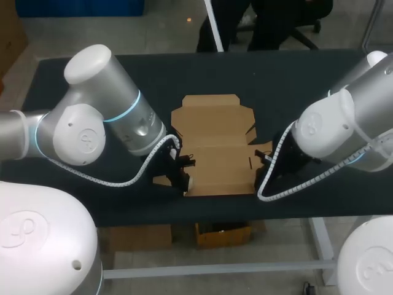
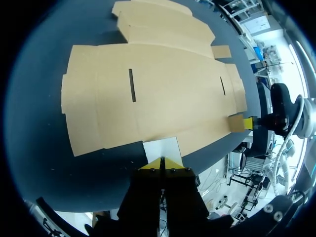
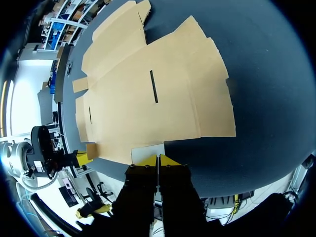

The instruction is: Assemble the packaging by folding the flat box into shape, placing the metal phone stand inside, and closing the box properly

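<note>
Flat box point(image 1: 212, 147) lay unfolded on the desk point(image 1: 295, 80), side flaps point(image 2: 160, 147) pinched in the closed left gripper point(image 2: 162, 163) and right gripper point(image 3: 157, 160); raising those walls seemed next.

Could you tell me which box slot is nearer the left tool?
The slot just ahead of the left tool; the other slot lies across the flat box.

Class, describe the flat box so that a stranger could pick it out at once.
On the dark table, the flat box lies between the left gripper and the right gripper. It is the only tan cardboard there: an unfolded sheet with two thin slots.
</note>
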`<state>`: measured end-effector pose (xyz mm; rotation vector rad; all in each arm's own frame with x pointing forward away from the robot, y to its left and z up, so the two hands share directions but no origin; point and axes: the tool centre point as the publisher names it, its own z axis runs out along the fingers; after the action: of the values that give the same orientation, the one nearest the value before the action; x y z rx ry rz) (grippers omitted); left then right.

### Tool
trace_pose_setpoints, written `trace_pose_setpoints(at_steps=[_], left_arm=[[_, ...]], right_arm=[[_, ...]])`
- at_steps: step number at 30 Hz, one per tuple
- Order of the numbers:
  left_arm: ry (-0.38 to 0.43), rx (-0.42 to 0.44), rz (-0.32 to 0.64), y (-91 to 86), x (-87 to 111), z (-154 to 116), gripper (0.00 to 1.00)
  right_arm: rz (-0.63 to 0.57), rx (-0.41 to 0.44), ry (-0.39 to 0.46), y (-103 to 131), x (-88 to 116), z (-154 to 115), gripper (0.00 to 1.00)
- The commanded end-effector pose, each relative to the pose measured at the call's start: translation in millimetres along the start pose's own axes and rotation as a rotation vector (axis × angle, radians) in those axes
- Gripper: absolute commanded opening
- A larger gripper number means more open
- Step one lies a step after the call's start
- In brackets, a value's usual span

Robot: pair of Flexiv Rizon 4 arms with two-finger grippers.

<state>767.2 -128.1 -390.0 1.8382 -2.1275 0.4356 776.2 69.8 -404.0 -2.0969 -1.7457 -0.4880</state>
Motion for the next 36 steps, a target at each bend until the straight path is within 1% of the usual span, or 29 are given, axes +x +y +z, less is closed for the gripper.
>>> trace_pose_setpoints(at_steps=[1,16,24,36], left_arm=[[-0.008,-0.001,0.0,-0.2,2.2,3,0.0],[0.002,-0.015,0.003,2.1,4.3,10,0.0],[-0.021,0.029,0.001,4.5,7.5,14,0.0],[-0.066,0.086,-0.014,5.8,10.0,23,0.0]], right_arm=[[-0.002,-0.002,-0.017,0,4,4,0.0],[-0.018,0.001,-0.041,-6,10,9,0.0],[-0.014,-0.002,-0.07,-9,10,17,0.0],[-0.011,-0.011,-0.084,-6,5,26,0.0]])
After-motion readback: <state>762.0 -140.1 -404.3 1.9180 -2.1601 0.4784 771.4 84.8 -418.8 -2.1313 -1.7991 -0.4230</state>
